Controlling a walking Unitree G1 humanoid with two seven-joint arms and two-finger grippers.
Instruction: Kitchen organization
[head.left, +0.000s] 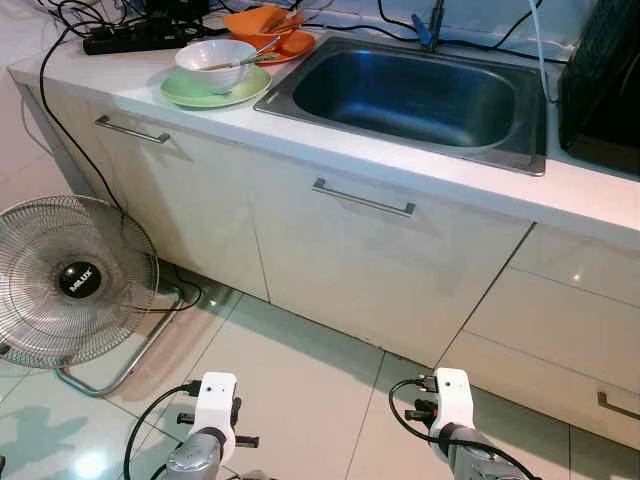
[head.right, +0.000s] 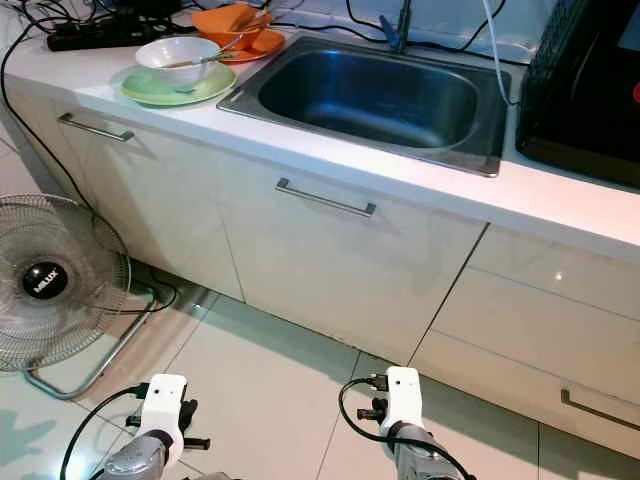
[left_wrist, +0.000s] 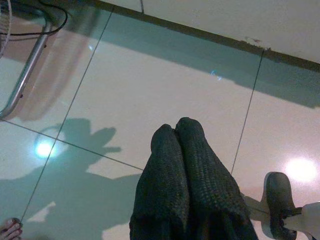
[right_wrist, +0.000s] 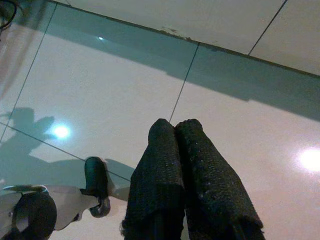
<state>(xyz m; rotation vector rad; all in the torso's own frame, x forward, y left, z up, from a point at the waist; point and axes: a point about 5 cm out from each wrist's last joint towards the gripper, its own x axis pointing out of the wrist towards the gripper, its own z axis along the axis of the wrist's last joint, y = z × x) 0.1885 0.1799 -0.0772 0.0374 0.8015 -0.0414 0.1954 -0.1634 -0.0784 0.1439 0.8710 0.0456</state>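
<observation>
While both arms hang low over the floor, the left claw and right claw are pressed closed and hold nothing. Dishes wait up ahead on the surface, left of the sink: a white bowl with a utensil on a green plate, with orange dishes behind. They lie forward and leftward, nearer the left arm. The floor fan reads "MILUX".

Bowl on plate, left of sink; fan seemingly below.
</observation>
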